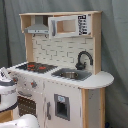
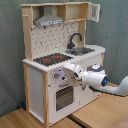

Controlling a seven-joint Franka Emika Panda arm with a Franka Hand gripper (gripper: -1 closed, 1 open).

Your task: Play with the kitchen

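Kitchen (image 2: 55,65): upright, oven door (image 2: 63,98) closed. Gripper (image 2: 66,74): at the front panel beside the knobs (image 2: 59,76); finger opening cannot be told.

The kitchen (image 2: 50,75) stands upright before me in both exterior views, tall, white with light-wood edges. Its black faucet (image 1: 83,58) arches over the sink (image 1: 70,74), beside the black hob (image 1: 36,66) with red rings. A grey hood (image 2: 49,19) hangs above the pegboard back (image 2: 50,37); the oven door (image 2: 64,97) is closed.
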